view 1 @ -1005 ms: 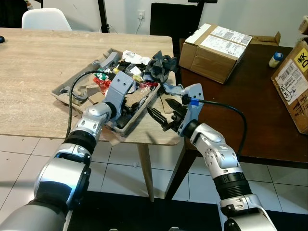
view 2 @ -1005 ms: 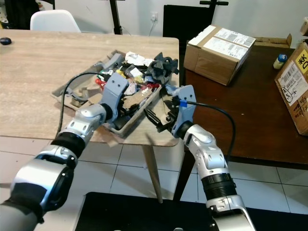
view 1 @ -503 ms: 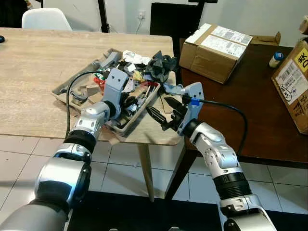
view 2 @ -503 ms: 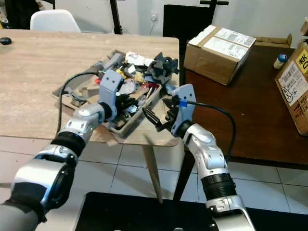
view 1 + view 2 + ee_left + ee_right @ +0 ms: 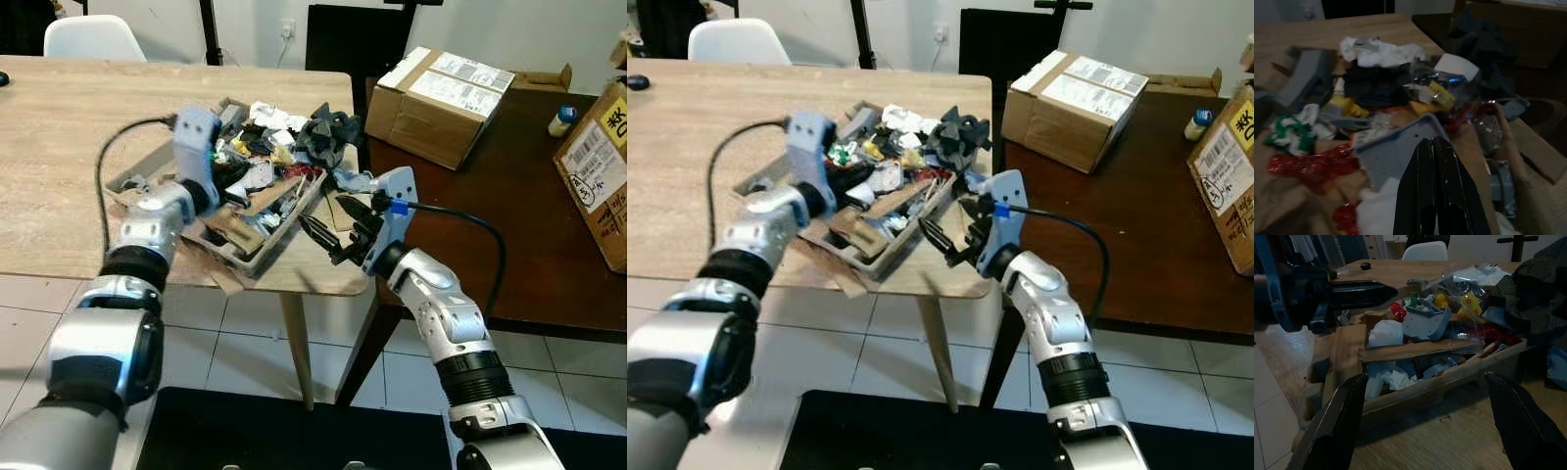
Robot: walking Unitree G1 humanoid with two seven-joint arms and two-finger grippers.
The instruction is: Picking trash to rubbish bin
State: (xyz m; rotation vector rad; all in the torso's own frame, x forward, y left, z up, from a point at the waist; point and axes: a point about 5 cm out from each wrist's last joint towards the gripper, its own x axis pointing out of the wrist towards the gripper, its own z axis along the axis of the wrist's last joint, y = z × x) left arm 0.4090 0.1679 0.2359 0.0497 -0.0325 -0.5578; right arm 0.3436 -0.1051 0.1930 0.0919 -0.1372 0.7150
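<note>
My left pincer [image 5: 227, 186] is over the near-left part of the trash heap [image 5: 269, 162], its 2 black fingers [image 5: 1437, 191] pressed flat together, clenched on nothing I can see. Just beyond their tips lie a grey plastic piece [image 5: 1396, 149], red crinkled wrap [image 5: 1308, 164] and a green-and-white scrap [image 5: 1290, 129]; the wrist picture is dim and soft, so most of the smaller bits past them stay unreadable. The heap sits in a shallow cardboard tray [image 5: 257, 257] on the light wooden table [image 5: 69, 137], the tray reaching toward the table's near right corner. A long strip of brown cardboard [image 5: 1415, 350] lies across the tray between my 2 pincers, with a white crumpled lump [image 5: 1385, 333] at its end. A dark cloth bundle [image 5: 328, 132] tops the heap on its far right side and covers whatever is under it.

My right pincer [image 5: 333, 230] hangs just off the tray's right wall, released, its 2 fingers spread wide and apart from the cardboard. Part of its grip is hidden behind my own wrist in the head views. Further right, on the dark table [image 5: 509, 225], stands a taped cardboard box [image 5: 441, 93]; a second box [image 5: 598, 166] is cut off by the frame edge.
</note>
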